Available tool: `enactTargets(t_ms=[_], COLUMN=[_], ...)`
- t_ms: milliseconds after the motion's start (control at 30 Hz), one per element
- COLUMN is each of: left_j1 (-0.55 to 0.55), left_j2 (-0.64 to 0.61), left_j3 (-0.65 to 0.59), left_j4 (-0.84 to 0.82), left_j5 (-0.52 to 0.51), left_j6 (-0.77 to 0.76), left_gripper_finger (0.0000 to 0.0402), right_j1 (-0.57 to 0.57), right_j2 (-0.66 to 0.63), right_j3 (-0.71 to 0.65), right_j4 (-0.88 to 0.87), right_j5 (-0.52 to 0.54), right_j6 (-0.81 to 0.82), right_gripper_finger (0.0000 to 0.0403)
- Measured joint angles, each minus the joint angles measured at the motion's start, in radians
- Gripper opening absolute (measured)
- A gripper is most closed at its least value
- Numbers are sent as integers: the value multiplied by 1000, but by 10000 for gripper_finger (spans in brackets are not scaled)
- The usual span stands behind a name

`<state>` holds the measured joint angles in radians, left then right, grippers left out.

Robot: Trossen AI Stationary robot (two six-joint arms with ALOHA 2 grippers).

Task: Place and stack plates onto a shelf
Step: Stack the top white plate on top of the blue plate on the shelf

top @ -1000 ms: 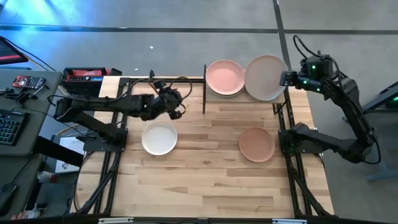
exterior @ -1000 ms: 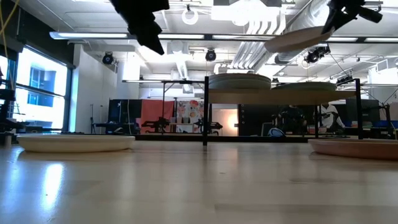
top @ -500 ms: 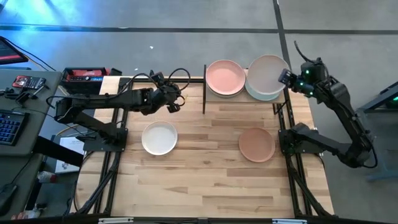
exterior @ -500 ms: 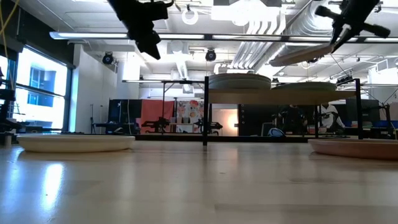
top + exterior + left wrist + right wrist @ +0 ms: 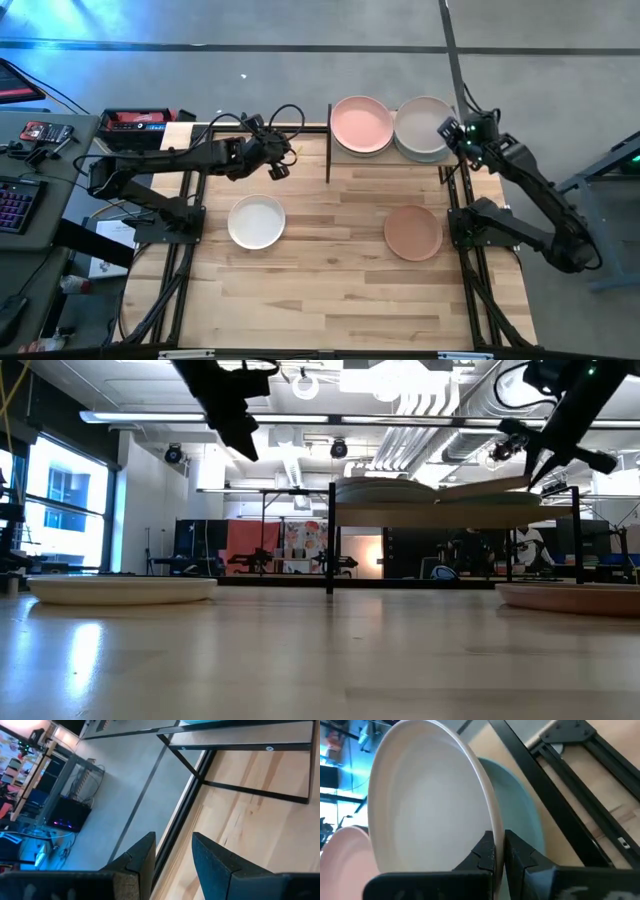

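The shelf (image 5: 329, 140) stands at the table's far edge and shows in the low view (image 5: 400, 516). On its left half lies a stack topped by a salmon pink plate (image 5: 361, 124). My right gripper (image 5: 452, 130) is shut on a cream plate (image 5: 420, 127) over the shelf's right half, above a pale grey-green plate (image 5: 522, 805). My left gripper (image 5: 275, 166) hangs open and empty above the table, left of the shelf. A white plate (image 5: 256, 221) and a darker salmon plate (image 5: 413, 231) lie flat on the tabletop. My right gripper pinches the cream plate's rim (image 5: 489, 827) between its two fingers, one on the upper face and one underneath. The fingers come from the table's right side, slanting down. The plate is tilted, its held edge higher (image 5: 515, 482), its opposite edge low over the grey-green plate; whether it touches I cannot tell.
Black shelf posts (image 5: 331, 535) rise at the shelf's corners. A red-and-black box (image 5: 135, 120) sits at the table's far left corner. Bare slatted tabletop (image 5: 330, 270) lies along the near side.
My right gripper has come down and toward the table's left with the cream plate, which has dropped from high above the shelf to just over the grey-green plate and tipped nearer to level. My left gripper has shifted a little toward the far edge.
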<state>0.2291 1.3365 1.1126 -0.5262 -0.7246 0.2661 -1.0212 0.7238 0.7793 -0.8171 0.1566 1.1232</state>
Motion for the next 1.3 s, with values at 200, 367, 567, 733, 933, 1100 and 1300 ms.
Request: enactTargets(t_ms=[200,367,567,733,933,1100,1300], left_j1=[0,0,0,0,0,0,0], left_j2=[0,0,0,0,0,0,0], left_j3=[0,0,0,0,0,0,0], left_j4=[-3,-3,-3,1,1,1,1], left_j5=[1,2,23,52,52,52,52], left_j6=[-1,-1,-2,-3,-2,-2,-2], left_gripper_finger=[117,117,117,117,117,117,117], right_j1=[0,0,0,0,1,1,1], right_j2=[0,-11,-62,-53,-17,-19,-18], right_j3=[-22,-22,-22,-22,-22,-22,-22], right_j4=[3,0,-13,-39,-40,-39,-39], right_j5=[-1,-7,29,26,-2,-8,-16], right_j6=[5,3,2,2,-5,-21,-24], right_gripper_finger=[0,0,0,0,0,13,63])
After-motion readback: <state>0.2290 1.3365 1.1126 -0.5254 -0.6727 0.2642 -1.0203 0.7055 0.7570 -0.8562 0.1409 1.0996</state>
